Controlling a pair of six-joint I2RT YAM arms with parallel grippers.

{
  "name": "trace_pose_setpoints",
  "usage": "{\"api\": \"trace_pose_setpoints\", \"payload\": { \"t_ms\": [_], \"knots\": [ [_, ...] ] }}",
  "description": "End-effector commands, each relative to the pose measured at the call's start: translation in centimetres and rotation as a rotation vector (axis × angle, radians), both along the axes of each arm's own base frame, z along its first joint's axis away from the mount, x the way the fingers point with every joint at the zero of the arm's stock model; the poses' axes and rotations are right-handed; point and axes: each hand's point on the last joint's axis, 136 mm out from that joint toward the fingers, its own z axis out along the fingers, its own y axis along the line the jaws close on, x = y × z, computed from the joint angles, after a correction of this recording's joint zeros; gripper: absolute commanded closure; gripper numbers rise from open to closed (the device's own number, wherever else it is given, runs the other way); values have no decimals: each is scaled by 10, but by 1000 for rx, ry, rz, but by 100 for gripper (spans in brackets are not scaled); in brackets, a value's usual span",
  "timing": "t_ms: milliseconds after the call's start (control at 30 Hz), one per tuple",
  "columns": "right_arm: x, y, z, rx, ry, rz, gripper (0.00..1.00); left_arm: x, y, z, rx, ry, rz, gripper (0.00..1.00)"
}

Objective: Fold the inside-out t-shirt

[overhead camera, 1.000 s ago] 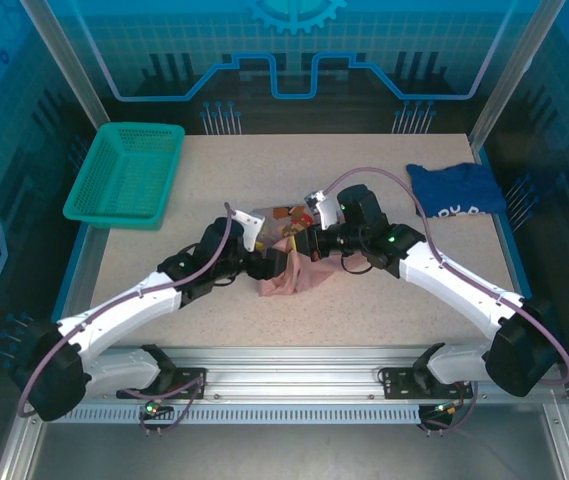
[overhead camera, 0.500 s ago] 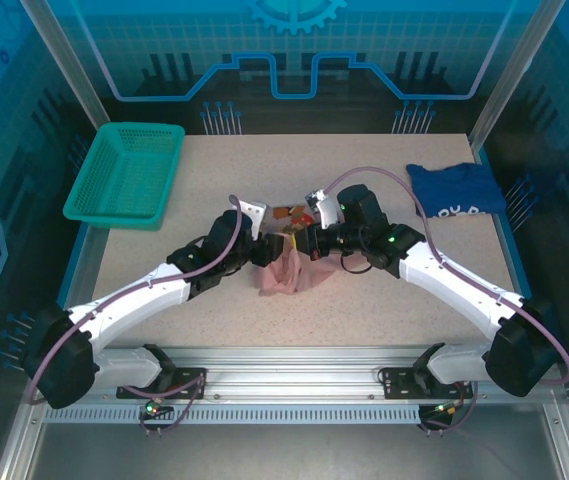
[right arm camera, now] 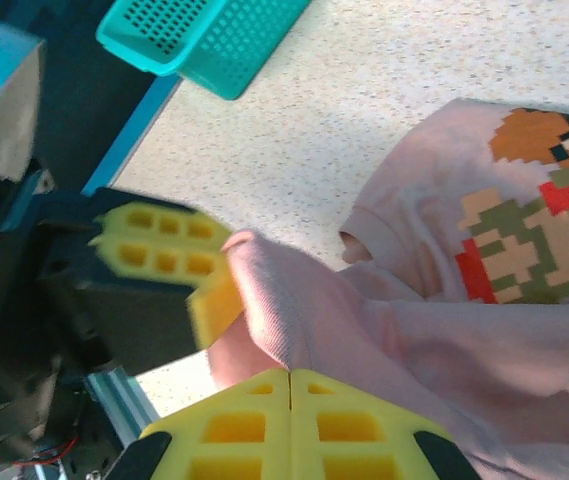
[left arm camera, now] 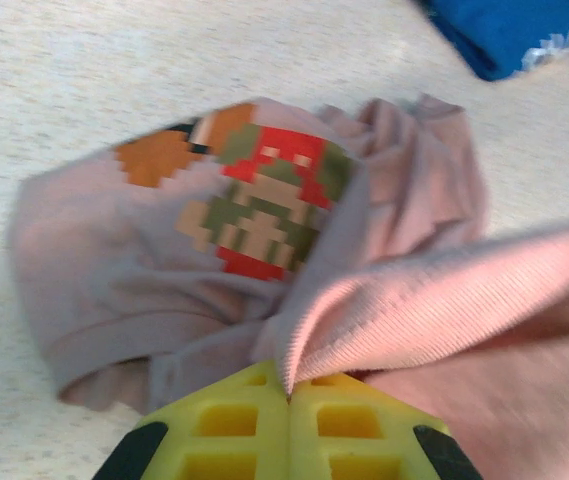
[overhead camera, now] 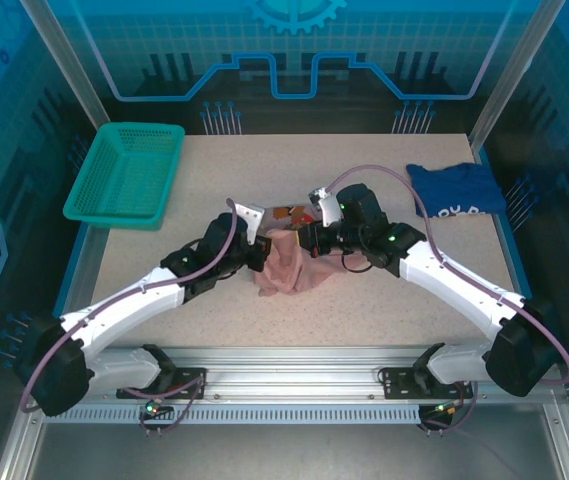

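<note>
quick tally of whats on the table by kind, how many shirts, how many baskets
t-shirts: 2 (pink t-shirt, blue t-shirt)
baskets: 1 (green basket)
total: 3

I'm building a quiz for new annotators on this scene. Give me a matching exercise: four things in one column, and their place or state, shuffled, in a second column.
Things:
1. green basket
2. dark blue shirt
3. pink t-shirt
4. left pincer

Place or state:
A. far right side of the table
B. shut on a fold of pink cloth
C. far left corner of the table
D. bunched up at the middle of the table

Pairs: 1-C, 2-A, 3-D, 4-B.
</note>
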Motion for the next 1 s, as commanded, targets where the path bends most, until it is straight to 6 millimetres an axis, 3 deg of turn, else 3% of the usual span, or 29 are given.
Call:
{"api": "trace_pose_setpoints", "payload": {
  "t_ms": [0,167,333,500,600,733,967],
  "knots": [
    [8,-12,19,-74,-104,-39,100,-36,-32,24,-192,29,-247,100],
    [18,-36,8,-199,-135,-59,100,-85,-66,72,-476,62,-561,100],
    [12,-45,5,-187,-101,2,100,-103,-72,89,-560,70,-676,100],
    [0,-52,2,-181,-85,51,100,-83,-58,70,-503,78,-555,100],
    [-7,-48,-1,-154,-64,92,100,-57,-39,49,-481,103,-386,100],
    [-16,-24,-1,-23,-27,162,100,-21,-3,15,-430,138,-135,100],
    [-7,25,-14,109,48,179,100,8,40,-21,-347,159,98,95]
  ]
}}
